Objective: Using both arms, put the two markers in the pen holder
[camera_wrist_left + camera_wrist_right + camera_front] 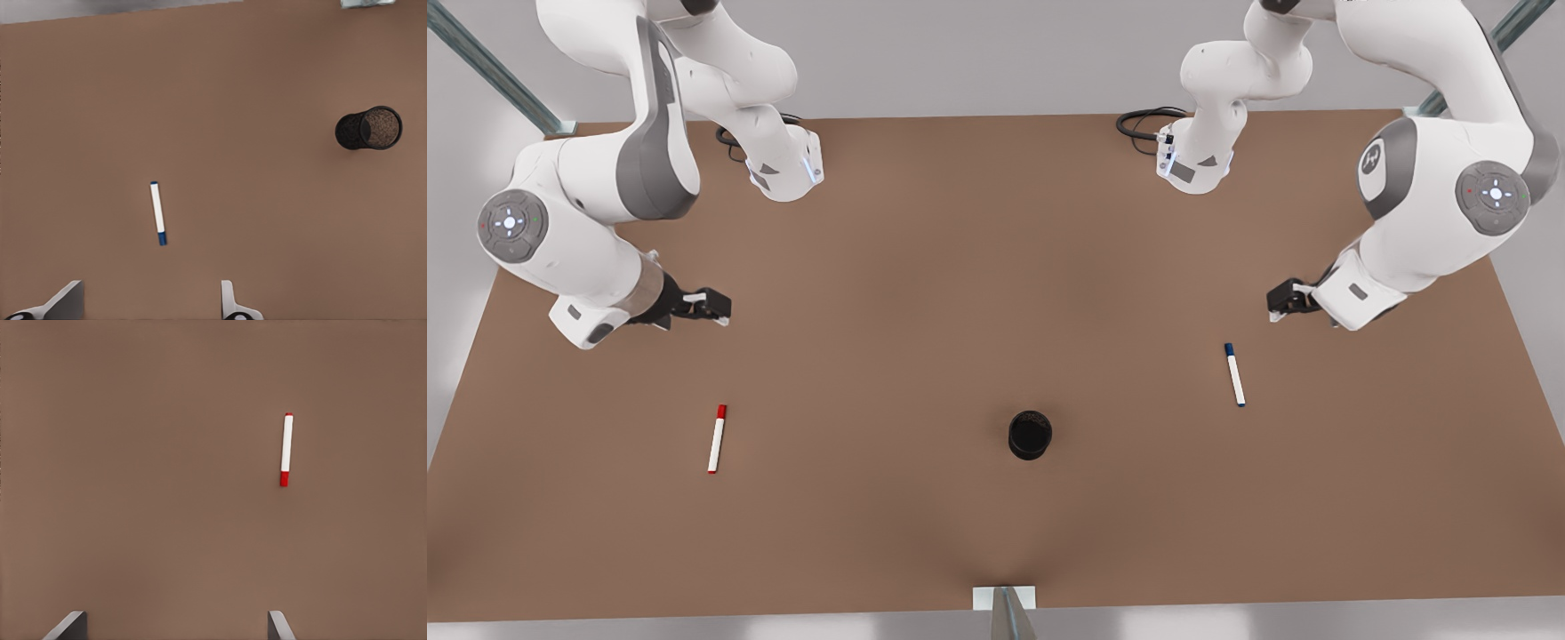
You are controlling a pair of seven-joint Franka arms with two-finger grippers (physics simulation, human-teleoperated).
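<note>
The red-capped marker (pixel 717 438) lies flat on the brown table (pixel 925 267) toward the front view's left. My right gripper (pixel 713 308) hovers behind it, open and holding nothing. In the right wrist view the same marker (pixel 286 449) lies well ahead of the spread fingertips (pixel 277 625). The blue-capped marker (pixel 1234 374) lies toward the front view's right, with my left gripper (pixel 1279 307) just behind it, open and holding nothing. The left wrist view shows that marker (pixel 158 213) ahead of the gripper (pixel 150 307). The black pen holder (pixel 1030 434) stands upright between the markers; it is also visible off to one side (pixel 369 129).
Both arm bases (pixel 787 169) (pixel 1196 164) stand at the table's back edge with black cables (pixel 1143 120) beside them. A metal bracket (pixel 1003 600) sits at the middle of the front edge. Bare tabletop surrounds the markers and the holder.
</note>
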